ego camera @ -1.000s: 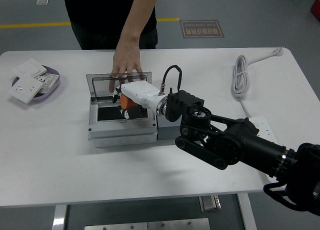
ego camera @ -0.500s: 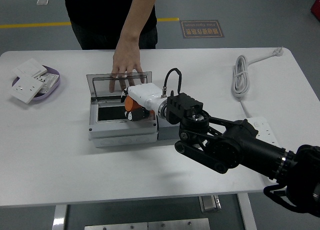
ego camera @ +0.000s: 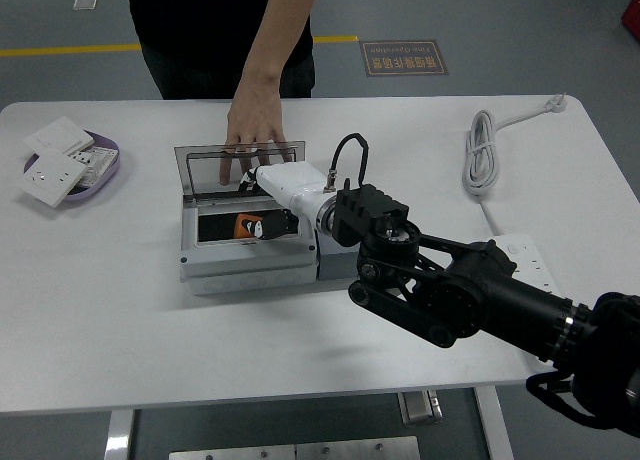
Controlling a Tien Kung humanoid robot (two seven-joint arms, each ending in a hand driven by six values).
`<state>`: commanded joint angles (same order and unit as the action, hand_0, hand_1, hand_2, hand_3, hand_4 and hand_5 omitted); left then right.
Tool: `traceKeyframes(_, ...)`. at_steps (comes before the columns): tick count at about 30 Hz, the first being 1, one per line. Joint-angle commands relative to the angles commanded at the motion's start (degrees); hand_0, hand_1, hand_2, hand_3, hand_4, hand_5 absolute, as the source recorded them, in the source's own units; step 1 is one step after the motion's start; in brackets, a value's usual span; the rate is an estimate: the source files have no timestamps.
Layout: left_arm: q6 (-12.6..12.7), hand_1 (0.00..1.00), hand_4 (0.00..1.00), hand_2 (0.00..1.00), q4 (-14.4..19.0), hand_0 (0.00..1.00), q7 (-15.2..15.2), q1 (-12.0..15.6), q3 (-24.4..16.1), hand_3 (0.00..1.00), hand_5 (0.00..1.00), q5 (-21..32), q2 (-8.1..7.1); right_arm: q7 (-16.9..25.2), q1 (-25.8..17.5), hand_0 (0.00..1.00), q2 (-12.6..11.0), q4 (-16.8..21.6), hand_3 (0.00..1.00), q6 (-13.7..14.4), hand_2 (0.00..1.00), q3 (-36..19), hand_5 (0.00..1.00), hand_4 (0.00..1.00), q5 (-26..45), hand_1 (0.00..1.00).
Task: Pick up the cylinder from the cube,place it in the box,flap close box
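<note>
The orange cylinder (ego camera: 243, 225) lies flat on the floor of the grey box (ego camera: 240, 270). My right hand (ego camera: 283, 218), white-backed with black fingers, hovers over the box's right side; its fingers are relaxed just right of the cylinder and hold nothing. The box's clear lid (ego camera: 205, 170) stands open at the back. A person's hand (ego camera: 252, 130) is behind the lid. A grey cube (ego camera: 331, 264) abuts the box's right wall, partly hidden by my arm. My left arm is out of view.
A purple dish (ego camera: 105, 165) with white socket plates sits at the far left. A coiled white cable (ego camera: 482, 150) lies at the back right, with a white power strip (ego camera: 525, 258) beside my forearm. The person stands at the far edge.
The cylinder went from under my right hand down onto the box floor and now lies flat. My hand has drawn slightly right and away from it. The person's hand stays behind the lid.
</note>
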<state>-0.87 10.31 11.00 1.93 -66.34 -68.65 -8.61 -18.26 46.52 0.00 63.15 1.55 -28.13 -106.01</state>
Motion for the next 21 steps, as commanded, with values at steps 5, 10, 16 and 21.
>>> traceKeyframes(5,0.0,0.578,0.643,0.591,0.0,0.599,0.0,0.4,0.1,0.583,0.201,0.0,0.19,0.4,-1.0,0.769,0.0,1.8,0.773,0.0,0.739,-1.6,0.378,0.712,2.3,0.707)
traceKeyframes(10,0.0,0.578,0.643,0.591,0.0,0.599,-0.1,0.6,0.3,0.583,0.202,0.2,0.43,0.4,-2.0,0.762,0.0,4.5,0.767,-1.3,0.729,-3.7,0.376,0.715,6.5,0.699)
traceKeyframes(16,0.0,0.578,0.642,0.591,0.0,0.598,-0.1,0.7,0.2,0.582,0.201,0.0,0.60,0.2,-2.5,0.742,-2.5,9.0,0.764,-3.6,0.724,-6.9,0.373,0.717,13.5,0.690)
traceKeyframes(21,0.0,0.578,0.641,0.590,0.0,0.599,-0.1,0.8,0.2,0.583,0.201,-0.1,0.66,0.4,-1.5,0.724,-4.9,11.3,0.755,-4.2,0.712,-9.4,0.374,0.717,17.6,0.679)
